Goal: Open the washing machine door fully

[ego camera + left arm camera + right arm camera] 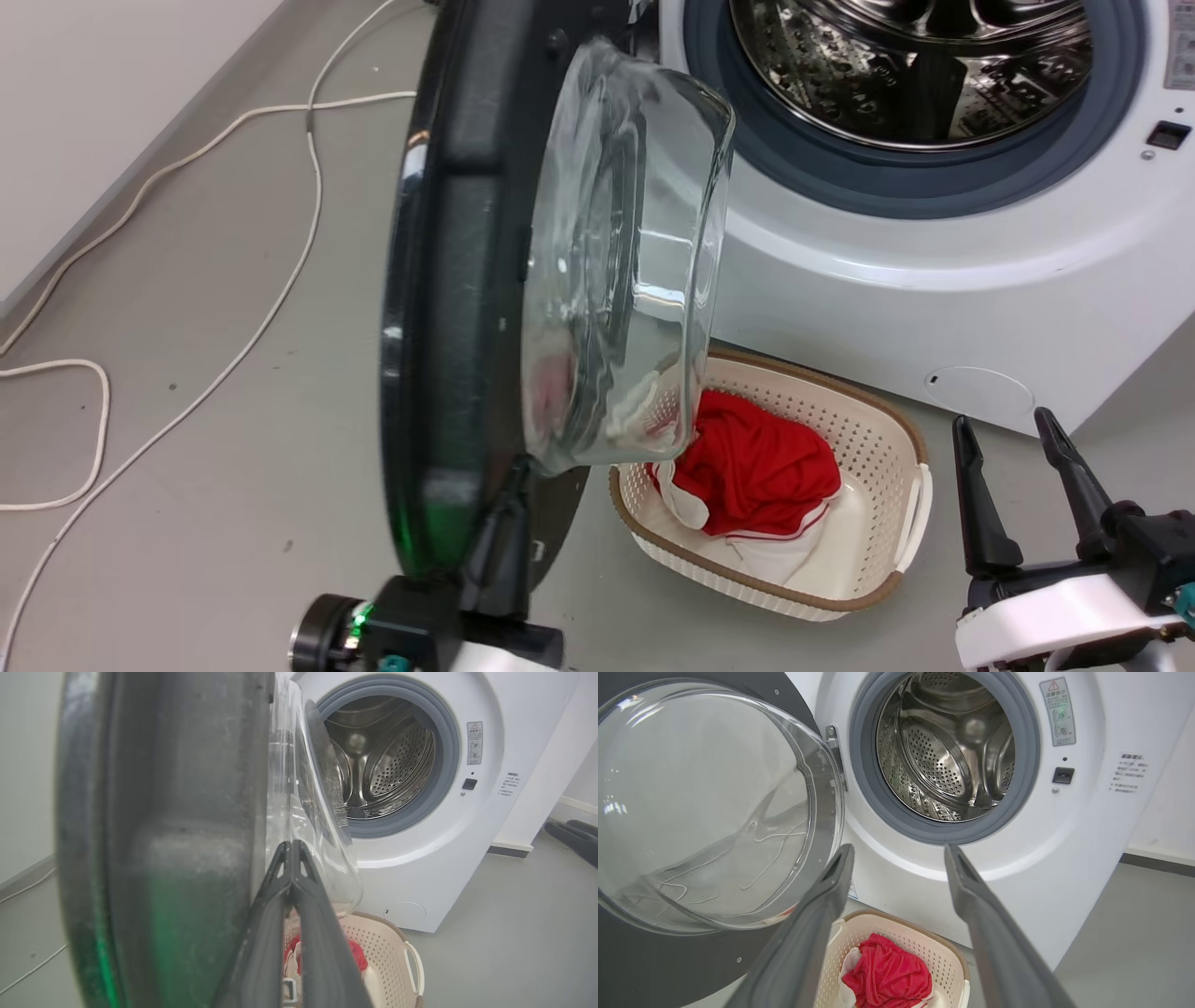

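Observation:
The washing machine door (448, 308) stands swung out from the white machine (934, 308), edge-on to me, its clear glass bowl (625, 271) bulging right. My left gripper (515, 476) is shut, its fingers pressed together against the door's inner face at the lower rim, beside the bowl. In the left wrist view the left gripper (292, 845) lies between the dark door (177, 812) and the glass. My right gripper (1004, 425) stands open at the lower right, apart from the door. From the right wrist, the right gripper (899, 851) points at the machine front below the drum hole (948, 751), with the door (705, 802) at its left.
A cream laundry basket (896, 439) holding red and white cloth (756, 467) sits on the grey floor under the door's bowl, in front of the machine. White cables (280, 280) trail over the floor at the left, near a wall.

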{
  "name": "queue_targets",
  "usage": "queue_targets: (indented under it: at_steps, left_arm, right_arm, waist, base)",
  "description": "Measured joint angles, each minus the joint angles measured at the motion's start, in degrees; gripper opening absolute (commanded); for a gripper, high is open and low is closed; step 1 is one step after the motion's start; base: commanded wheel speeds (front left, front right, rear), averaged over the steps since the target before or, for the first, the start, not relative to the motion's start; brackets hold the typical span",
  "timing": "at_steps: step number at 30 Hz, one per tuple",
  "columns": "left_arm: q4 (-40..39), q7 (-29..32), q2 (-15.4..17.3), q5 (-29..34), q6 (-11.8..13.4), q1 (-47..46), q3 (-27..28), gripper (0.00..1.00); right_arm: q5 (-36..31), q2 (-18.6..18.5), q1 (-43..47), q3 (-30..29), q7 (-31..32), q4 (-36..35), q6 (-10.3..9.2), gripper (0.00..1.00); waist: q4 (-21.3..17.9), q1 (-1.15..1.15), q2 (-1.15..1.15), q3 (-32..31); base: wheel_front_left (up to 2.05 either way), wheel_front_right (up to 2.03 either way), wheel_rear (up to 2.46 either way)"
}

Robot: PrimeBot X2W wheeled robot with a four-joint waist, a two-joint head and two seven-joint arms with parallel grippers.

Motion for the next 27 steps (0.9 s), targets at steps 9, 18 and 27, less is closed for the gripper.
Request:
queue_targets:
  at_steps: [9, 18, 27]
  left_arm:
    - [2.9, -4.0, 1.6, -7.0, 0.4, -2.0, 10.7, 0.00]
    - [8.2, -6.5, 2.7, -11.4, -0.6, -6.4, 20.5, 0.00]
    - [14.6, -6.7, 6.4, -12.9, -2.7, -10.3, 27.8, 0.00]
  right_arm:
    - [-0.5, 0.0, -0.6, -0.4, 0.7, -0.7, 0.00, 1.00]
    - [-1.5, 0.0, -1.2, 0.2, 1.9, -1.5, 0.00, 1.00]
    - [-2.1, 0.0, -2.0, 0.1, 2.4, -1.7, 0.00, 1.00]
  waist:
    - [1.2, 0.00, 0.00, 1.7]
    - [0.6, 0.00, 0.00, 3.1]
    - [-0.4, 0.00, 0.00, 4.4]
  base:
    - [0.00, 0.00, 0.00]
    - [0.00, 0.00, 0.00]
    - [0.00, 0.00, 0.00]
